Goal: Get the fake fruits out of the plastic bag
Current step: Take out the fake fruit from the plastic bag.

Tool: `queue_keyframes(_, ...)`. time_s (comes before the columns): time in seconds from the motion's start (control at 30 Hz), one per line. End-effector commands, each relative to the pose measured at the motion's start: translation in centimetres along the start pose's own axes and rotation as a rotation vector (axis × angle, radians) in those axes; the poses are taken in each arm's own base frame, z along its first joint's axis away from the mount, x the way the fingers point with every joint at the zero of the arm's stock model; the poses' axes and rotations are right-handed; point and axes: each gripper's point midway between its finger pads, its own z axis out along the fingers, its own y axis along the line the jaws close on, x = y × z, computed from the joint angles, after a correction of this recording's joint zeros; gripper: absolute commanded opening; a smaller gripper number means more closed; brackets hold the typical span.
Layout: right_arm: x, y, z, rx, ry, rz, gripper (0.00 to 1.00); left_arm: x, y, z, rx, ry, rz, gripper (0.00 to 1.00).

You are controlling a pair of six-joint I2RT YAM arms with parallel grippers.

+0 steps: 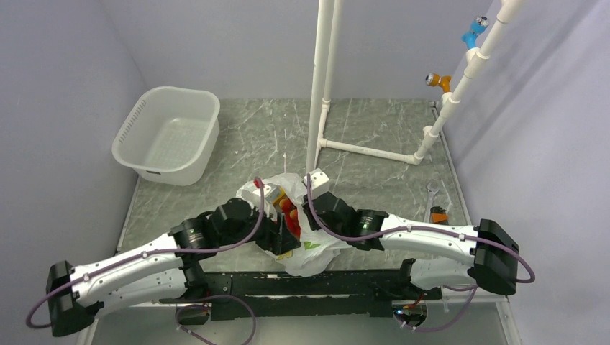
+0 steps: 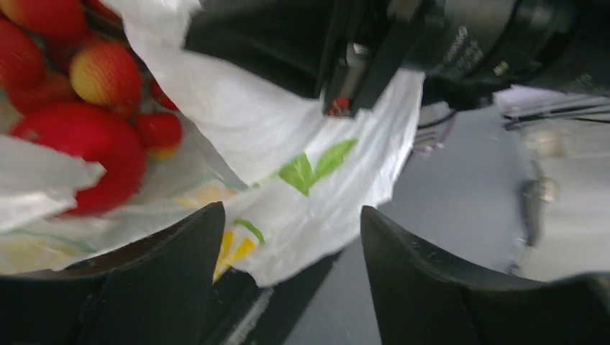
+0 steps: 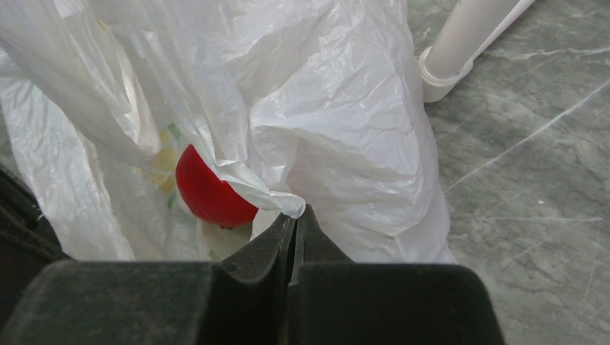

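Note:
The plastic bag (image 1: 311,253) lies crumpled between my two grippers near the table's front edge. Red fake fruits (image 1: 288,209) show in its open mouth. In the left wrist view a cluster of small red balls (image 2: 104,72) and a larger red fruit (image 2: 86,147) lie inside the bag (image 2: 288,136). My left gripper (image 2: 291,215) is open, with a printed flap of the bag hanging between its fingers. My right gripper (image 3: 298,212) is shut on a fold of the bag's edge (image 3: 345,122); a red round fruit (image 3: 208,190) shows just behind it. The banana is hidden.
A white perforated tub (image 1: 167,133) stands at the back left. A white pipe frame (image 1: 320,86) rises just behind the bag, and its base also shows in the right wrist view (image 3: 460,50). A wrench (image 1: 431,195) and a small orange object (image 1: 438,216) lie at the right.

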Motion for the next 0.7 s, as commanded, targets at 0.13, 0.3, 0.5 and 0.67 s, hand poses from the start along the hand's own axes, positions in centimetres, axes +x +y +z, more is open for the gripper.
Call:
queue_keyframes(0.13, 0.6, 1.2, -0.6, -0.088, -0.005, 0.08, 0.0, -4.1, 5.6, 1.6, -0.381, -0.165, 0.115, 0.58)
queue_keyframes(0.3, 3.0, 1.6, -0.2, -0.119, 0.041, 0.111, 0.0, -2.9, 7.6, 3.2, -0.481, -0.083, 0.136, 0.53)
queue_keyframes(0.5, 4.2, 1.8, 0.2, -0.139, 0.056, 0.128, 0.0, -2.2, 10.0, 3.5, -0.596, -0.069, 0.119, 0.6)
queue_keyframes(0.67, 4.2, 1.8, 0.1, -0.143, 0.054, 0.118, 0.0, -2.1, 10.8, 3.8, -0.647, -0.036, 0.155, 0.72)
